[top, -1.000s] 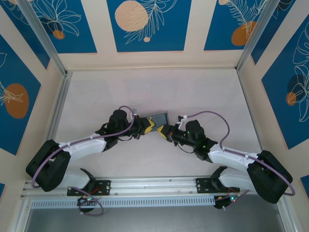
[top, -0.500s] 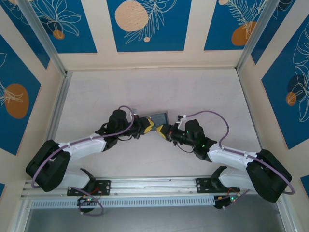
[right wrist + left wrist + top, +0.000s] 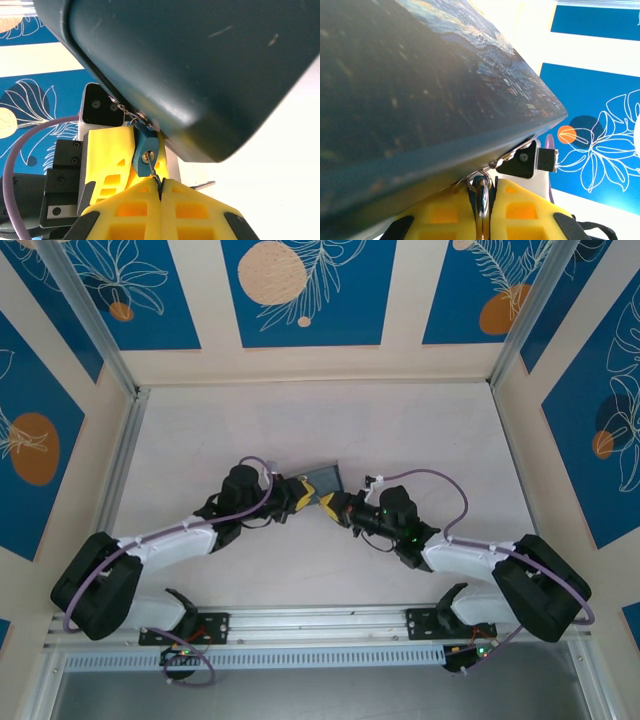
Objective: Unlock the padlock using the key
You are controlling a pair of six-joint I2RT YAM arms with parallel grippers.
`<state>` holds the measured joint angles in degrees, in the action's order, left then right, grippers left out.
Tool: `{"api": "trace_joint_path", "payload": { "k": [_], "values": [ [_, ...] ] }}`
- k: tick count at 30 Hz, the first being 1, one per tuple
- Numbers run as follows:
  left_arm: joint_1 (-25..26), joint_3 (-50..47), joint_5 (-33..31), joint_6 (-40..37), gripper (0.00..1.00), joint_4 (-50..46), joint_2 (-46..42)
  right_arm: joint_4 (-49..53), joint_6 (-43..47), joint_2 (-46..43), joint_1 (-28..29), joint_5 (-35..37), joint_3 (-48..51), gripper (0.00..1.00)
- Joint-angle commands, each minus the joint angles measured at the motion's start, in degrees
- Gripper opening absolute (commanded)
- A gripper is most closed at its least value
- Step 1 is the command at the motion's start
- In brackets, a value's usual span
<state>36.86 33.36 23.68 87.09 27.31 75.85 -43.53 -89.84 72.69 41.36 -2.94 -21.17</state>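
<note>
Tin (image 3: 325, 480) nudged leftward; right jaws pinch the key (image 3: 153, 172) in the padlock (image 3: 142, 147), which left jaws clamp.

The small bluish-teal padlock (image 3: 144, 156) looks like matt painted metal, and the thin silvery key (image 3: 153, 172) like bare shiny metal. The rectangular dark-blue painted tin box (image 3: 200, 65) is smooth, satin, faintly scratched; yellow ribbed fingers (image 3: 125, 210) look like matt plastic

Head of key (image 3: 152, 172) unseen inside right pincer (image 3: 161, 190).
</note>
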Motion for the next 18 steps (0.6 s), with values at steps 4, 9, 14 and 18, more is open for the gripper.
{"api": "trace_joint_path", "payload": {
  "k": [4, 9, 14, 18],
  "values": [
    [1.1, 1.2, 4.0, 0.7, 0.00, 6.0, -2.9, -5.1, -3.2, 3.4, 1.0, 2.9, -1.7, 0.00],
    [1.4, 1.0, 4.1, 0.5, 0.00, 5.8, -2.6, -5.0, -2.9, 4.5, 1.1, 3.2, -3.7, 0.00],
    [1.6, 0.8, 3.9, 0.4, 0.00, 5.5, -2.6, -0.3, -0.1, 4.3, 0.6, 2.8, -6.0, 0.00],
    [1.7, 0.6, 3.7, 0.3, 0.00, 5.0, -3.0, 1.4, 1.2, 4.0, -1.4, 1.8, -5.6, 0.00]
  ]
}}
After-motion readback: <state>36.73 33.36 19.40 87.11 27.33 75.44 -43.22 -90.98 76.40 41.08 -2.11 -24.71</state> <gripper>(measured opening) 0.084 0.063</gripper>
